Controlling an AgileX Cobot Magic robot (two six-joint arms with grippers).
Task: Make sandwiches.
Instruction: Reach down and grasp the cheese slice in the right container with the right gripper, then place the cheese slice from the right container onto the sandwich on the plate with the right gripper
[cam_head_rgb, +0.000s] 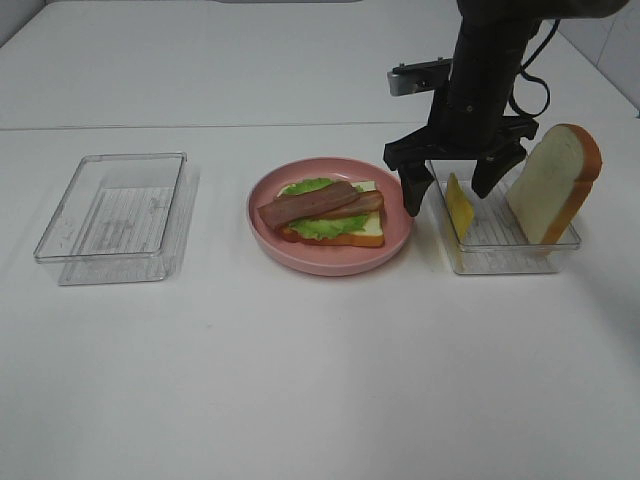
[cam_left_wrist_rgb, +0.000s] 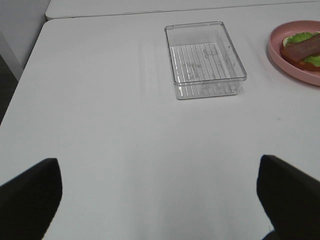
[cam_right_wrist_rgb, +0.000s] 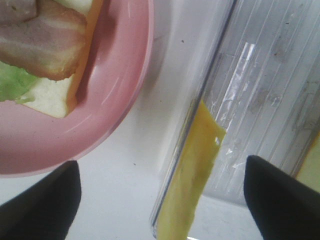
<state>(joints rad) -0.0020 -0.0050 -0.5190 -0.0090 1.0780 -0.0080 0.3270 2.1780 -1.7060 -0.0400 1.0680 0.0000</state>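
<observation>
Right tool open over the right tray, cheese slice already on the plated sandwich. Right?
No. The cheese slice is not on the sandwich; it stands against the wall of the right tray, as the exterior high view shows. The right tool is open over that tray.

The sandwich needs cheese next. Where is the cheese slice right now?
In the high view the cheese stands on the right side, leaning on the right tray's left wall, beside the plate, under the open right hand.
</observation>
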